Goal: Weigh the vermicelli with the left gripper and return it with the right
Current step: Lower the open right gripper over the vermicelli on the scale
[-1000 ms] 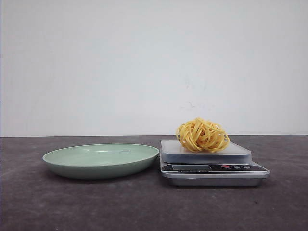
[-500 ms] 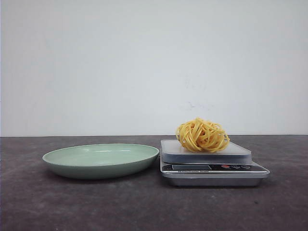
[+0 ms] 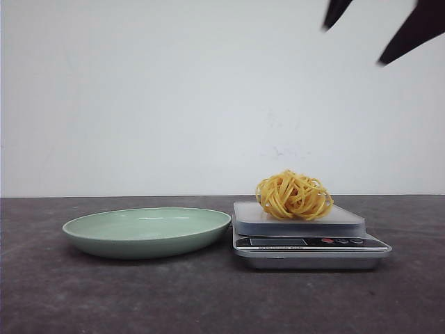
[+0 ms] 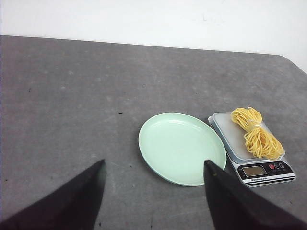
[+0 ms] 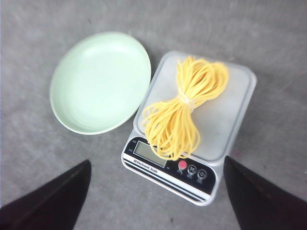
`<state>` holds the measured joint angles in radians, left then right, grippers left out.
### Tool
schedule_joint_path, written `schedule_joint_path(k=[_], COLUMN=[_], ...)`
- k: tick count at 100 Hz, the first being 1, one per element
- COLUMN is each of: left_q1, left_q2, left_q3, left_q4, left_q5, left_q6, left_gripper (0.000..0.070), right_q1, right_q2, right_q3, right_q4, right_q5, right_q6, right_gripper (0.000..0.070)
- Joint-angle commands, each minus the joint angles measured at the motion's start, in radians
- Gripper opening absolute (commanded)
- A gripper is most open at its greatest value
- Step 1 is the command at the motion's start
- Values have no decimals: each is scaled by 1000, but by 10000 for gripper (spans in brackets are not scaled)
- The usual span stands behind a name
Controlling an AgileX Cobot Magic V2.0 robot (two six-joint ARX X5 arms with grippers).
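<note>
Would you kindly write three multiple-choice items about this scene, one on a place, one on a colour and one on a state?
1. Where does the yellow vermicelli bundle lie?
A. in the plate
B. on the silver kitchen scale
C. on the dark grey table

2. What colour is the shallow round plate?
A. pale green
B. red
C. black

3. How is the right gripper?
A. shut on the vermicelli
B. open, holding nothing
C. shut on the plate

Answers:
1 B, the bundle rests on the scale's platform.
2 A, its rim and bowl show pale green in every view.
3 B, its fingers stand wide apart, above the scale, with nothing between them.
</note>
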<state>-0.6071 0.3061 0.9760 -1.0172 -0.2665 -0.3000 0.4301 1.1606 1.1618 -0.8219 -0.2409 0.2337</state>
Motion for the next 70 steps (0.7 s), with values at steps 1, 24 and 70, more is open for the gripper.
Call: schedule_joint_path(k=[1, 24, 70], left_q1=[-8, -8, -8], left_q2=[0, 0, 0], left_q3=[13, 13, 13], left_q4=[7, -15, -15], left_q5=[-3, -3, -2], left_q6=[0, -1, -2], left_gripper=[378, 377, 377], right_q1=[31, 93, 74], right_q2=[68, 317, 653], right_q3=[43, 190, 426], right_q4=[27, 3, -157], right_q5=[14, 95, 138], right_q6=[29, 48, 78], right_gripper=[554, 554, 553])
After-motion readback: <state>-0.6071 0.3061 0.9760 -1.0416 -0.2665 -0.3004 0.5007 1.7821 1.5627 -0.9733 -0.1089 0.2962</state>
